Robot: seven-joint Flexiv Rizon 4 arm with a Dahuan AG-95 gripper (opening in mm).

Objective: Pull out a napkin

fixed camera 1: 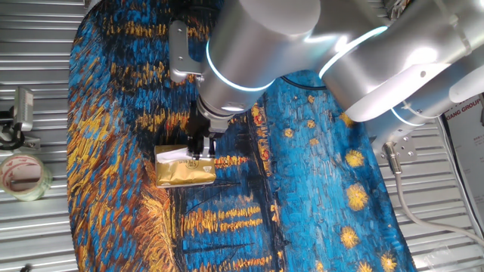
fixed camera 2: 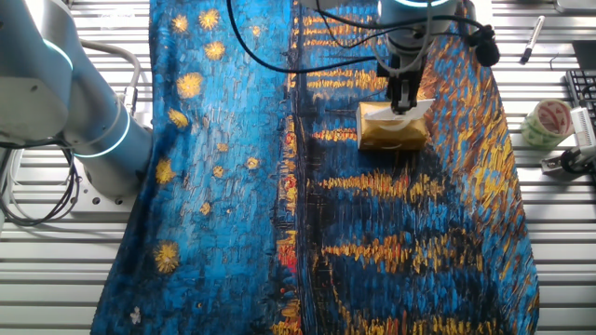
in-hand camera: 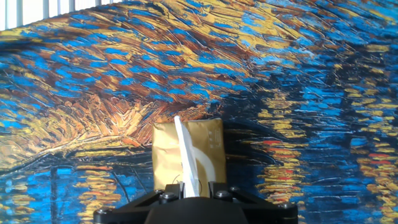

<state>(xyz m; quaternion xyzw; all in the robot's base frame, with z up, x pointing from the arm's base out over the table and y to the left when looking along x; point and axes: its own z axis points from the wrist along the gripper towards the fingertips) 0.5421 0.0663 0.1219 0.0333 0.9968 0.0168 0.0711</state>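
Directly under the gripper (fixed camera 1: 200,146) sits the gold packet (fixed camera 1: 185,173), lying flat on the painted cloth (fixed camera 1: 318,189), and the napkin (in-hand camera: 189,165) rises out of the packet's top straight up into the fingers. In the hand view the white sheet stands on edge and runs back between the two fingertips, which look closed on it, so the hand appears to be pinching the napkin rather than hanging loose. The other fixed view agrees: a white flap (fixed camera 2: 413,111) pokes up beside the fingers (fixed camera 2: 402,96), just above the packet (fixed camera 2: 392,130). By my reading the grasp is made and the pull is the step in hand; only part of the sheet is out, with the rest tucked inside the packet below the hand. The next move calls for a straight lift away from the packet, steady enough that the thin paper neither tears nor slips out of the pinch. The packet is light and nothing holds it down, so it may well ride up with the sheet. A roll of tape (fixed camera 1: 23,175) lies well off to one side, beyond the cloth.
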